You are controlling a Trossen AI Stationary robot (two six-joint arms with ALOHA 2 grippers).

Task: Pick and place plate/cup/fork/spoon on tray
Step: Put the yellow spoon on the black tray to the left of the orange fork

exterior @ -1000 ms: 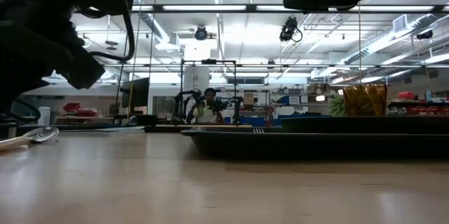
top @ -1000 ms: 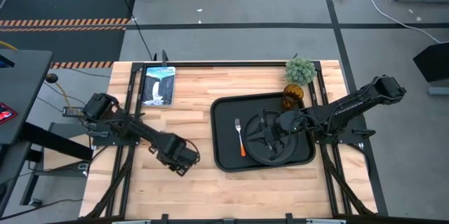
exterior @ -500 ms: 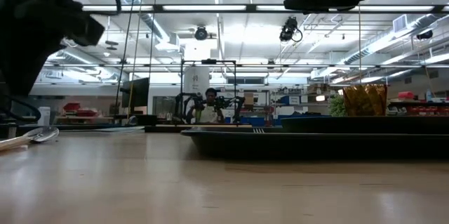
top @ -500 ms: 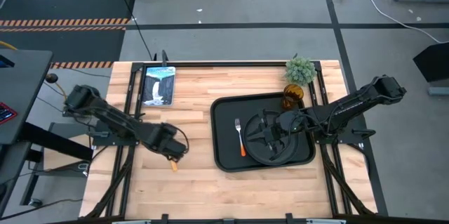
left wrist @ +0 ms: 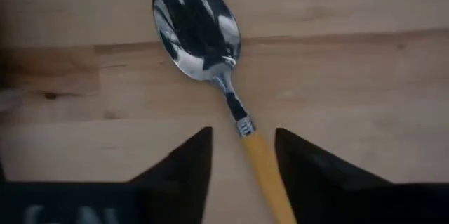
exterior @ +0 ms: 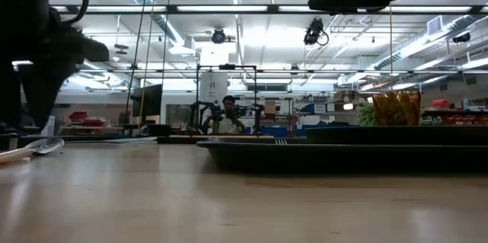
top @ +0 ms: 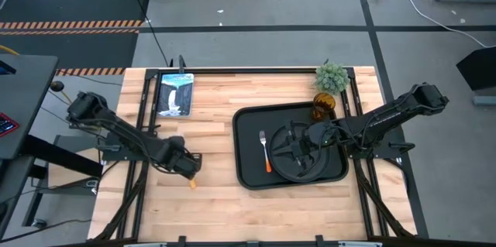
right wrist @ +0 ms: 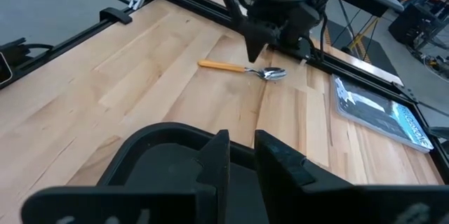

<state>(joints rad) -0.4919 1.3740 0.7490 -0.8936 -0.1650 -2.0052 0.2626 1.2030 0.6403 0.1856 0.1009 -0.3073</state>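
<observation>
The spoon (left wrist: 210, 48) lies flat on the wooden table left of the tray, silver bowl up, with its orange handle (top: 192, 182) toward the near edge. My left gripper (left wrist: 243, 134) is open, pointing down over it. One finger stands on each side of the handle near the neck, without touching. The spoon also shows in the right wrist view (right wrist: 242, 69). The black tray (top: 246, 171) holds the round black plate (top: 288, 171) and the fork (top: 265, 149). The amber cup (top: 324, 108) stands at the tray's far right corner. My right gripper (right wrist: 242, 155) hovers over the plate, fingers a little apart and empty.
A book or magazine lies at the table's far left, and a small green plant (top: 332, 77) stands behind the cup. Bare wood stretches between the spoon and the tray. A person (exterior: 226, 113) shows far off in the room behind.
My left gripper has gone toward the table's left edge and now stands over the spoon's neck, with the orange handle end showing beside it. The spoon has stayed where it was.
</observation>
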